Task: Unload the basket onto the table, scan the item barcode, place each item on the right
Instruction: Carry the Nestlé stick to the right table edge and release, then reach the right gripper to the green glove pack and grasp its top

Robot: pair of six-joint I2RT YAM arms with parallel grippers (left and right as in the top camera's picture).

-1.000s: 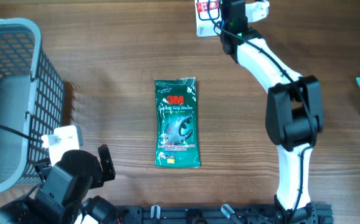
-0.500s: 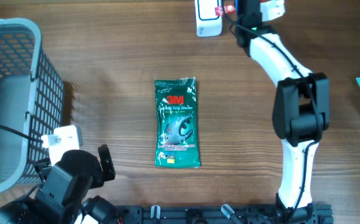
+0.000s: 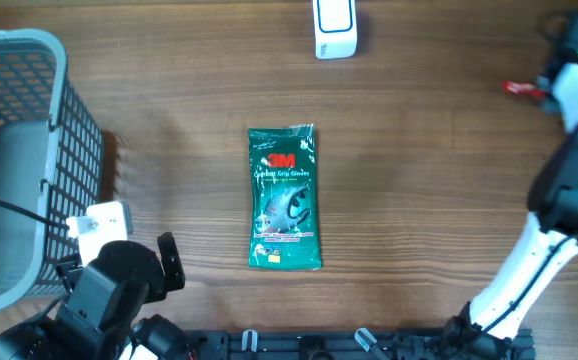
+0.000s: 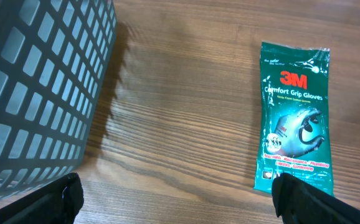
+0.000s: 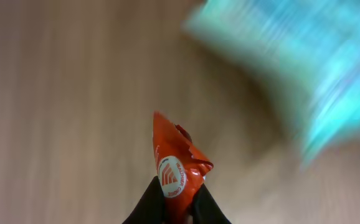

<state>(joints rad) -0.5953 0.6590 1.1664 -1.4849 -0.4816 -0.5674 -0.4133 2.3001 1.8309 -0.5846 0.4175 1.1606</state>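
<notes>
Over on the far right of the table (image 3: pixel 419 200), the right gripper (image 5: pixel 177 202) is pinching a small red packet (image 5: pixel 175 167) by its near end, fingers pressed tight on it from both sides. I think it holds just the end so most of the packet sticks out & a scanner can see it w/o fingers in the way. The white scanner (image 3: pixel 334 28) sits at the far edge, more to the middle. The red packet is well apart from it, way off to the right, so no scan can happen at this spot. The wrist view is all smeary, prob b/c the arm is swinging. A teal thing (image 5: pixel 304 74) shows blurry at the far right; can't tell what it is. Can't see a barcode on the red packet either.

Mid table lies a green glove pack (image 3: pixel 284 197), flat, picture side up, w/ nothing touching it. Its barcode is too small to find, or maybe it's on the back. I think it's the next item waiting.

Near left, the left gripper (image 4: pixel 180 208) hangs over the wood w/ fingers spread wide & nothing between them. It sits between the gray basket (image 3: pixel 29 45) & the glove pack, I guess so it's ready to grab. The basket stands at the left edge, prob for scanned stuff.
</notes>
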